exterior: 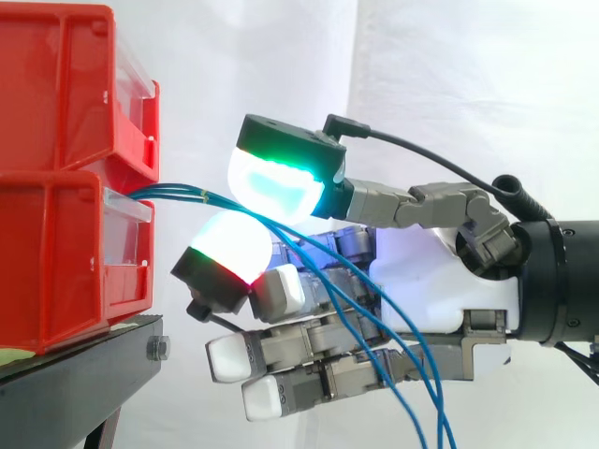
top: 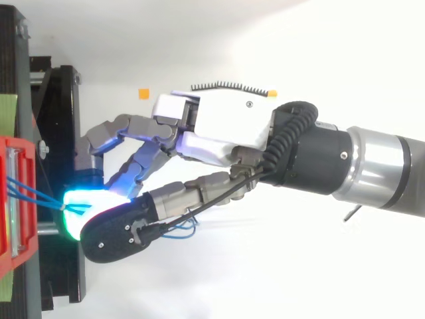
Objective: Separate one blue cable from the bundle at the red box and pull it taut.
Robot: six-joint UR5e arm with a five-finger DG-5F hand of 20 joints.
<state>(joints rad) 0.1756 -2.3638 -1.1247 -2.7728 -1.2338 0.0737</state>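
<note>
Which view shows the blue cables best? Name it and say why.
The side view: the blue cables run from the lower red bin across the robot hand and down. The top view shows short stretches at the bin and a loop beside the robot hand.

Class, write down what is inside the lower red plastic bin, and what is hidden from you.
Thin blue cables run out over the clear front of the lower red plastic bin. Their ends inside are hidden by its red walls and the upper red bin stacked above.
</note>
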